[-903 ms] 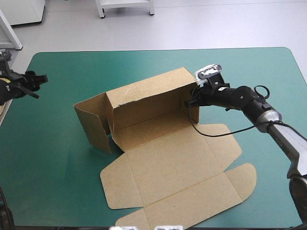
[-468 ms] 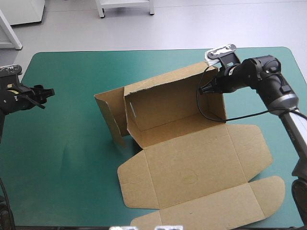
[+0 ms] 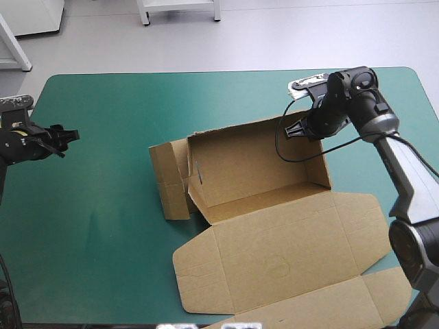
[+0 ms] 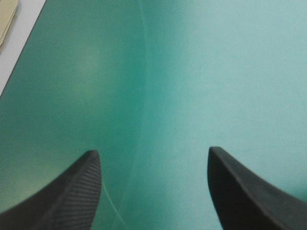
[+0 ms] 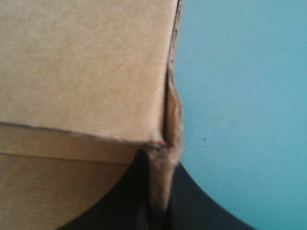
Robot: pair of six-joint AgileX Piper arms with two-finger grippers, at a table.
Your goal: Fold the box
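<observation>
From above, the brown box [image 3: 260, 171] sits right of centre on the surface [image 3: 103, 226], the right end effector [image 3: 296, 129] at its far right corner, the left end effector [image 3: 65, 136] well apart. Left wrist: fingers [image 4: 72, 191] wide. Right wrist: fingers [image 5: 201, 206] pinch the wall.

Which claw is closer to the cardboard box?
Right. The right gripper pinches the box at its far right corner; the left gripper hovers open over bare teal-green cover, well apart.
</observation>
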